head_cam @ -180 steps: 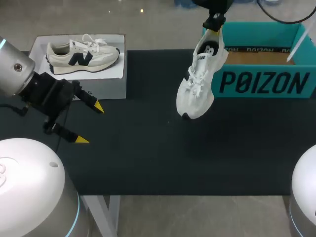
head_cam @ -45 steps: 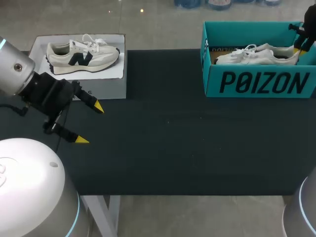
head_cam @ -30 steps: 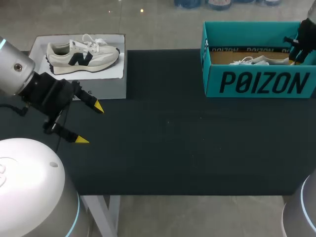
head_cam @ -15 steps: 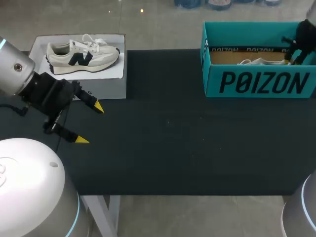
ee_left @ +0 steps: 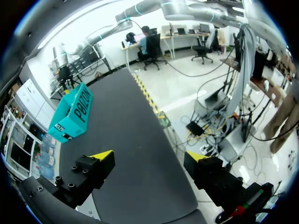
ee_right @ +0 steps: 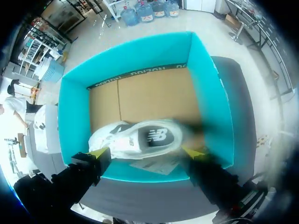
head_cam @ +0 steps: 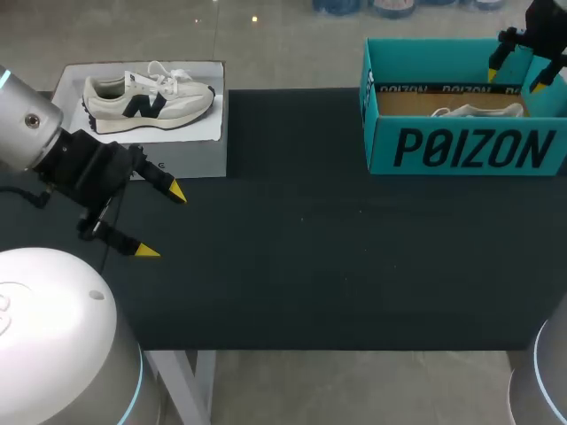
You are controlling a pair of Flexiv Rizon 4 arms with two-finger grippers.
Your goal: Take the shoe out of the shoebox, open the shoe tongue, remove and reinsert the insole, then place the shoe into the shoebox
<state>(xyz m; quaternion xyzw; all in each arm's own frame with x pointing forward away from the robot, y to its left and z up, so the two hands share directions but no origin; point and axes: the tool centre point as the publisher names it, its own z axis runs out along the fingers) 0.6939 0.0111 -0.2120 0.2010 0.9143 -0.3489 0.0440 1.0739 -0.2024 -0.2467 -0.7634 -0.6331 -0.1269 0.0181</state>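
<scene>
A white shoe [head_cam: 478, 112] lies inside the teal shoebox [head_cam: 461, 149] at the table's far right; in the right wrist view the shoe [ee_right: 140, 139] rests on its sole against the box's near wall. My right gripper [head_cam: 515, 76] hangs open just above the box's right end, and in its own view it [ee_right: 145, 152] stands over the shoe with both fingers clear of it. At the table's left edge my left gripper [head_cam: 160, 221] is open and holds nothing. In the left wrist view that gripper [ee_left: 147, 156] faces along the bare black tabletop, the shoebox [ee_left: 73, 113] far ahead.
A grey box with a shoe on top stands at the table's far left. A paper sheet [ee_right: 159, 164] sits under the shoe in the box. The black table [head_cam: 301, 257] stretches between the grey box and the teal one.
My right gripper has opened, let go of the shoe and risen above the box. The shoe now lies low inside the box. The left arm has not moved.
</scene>
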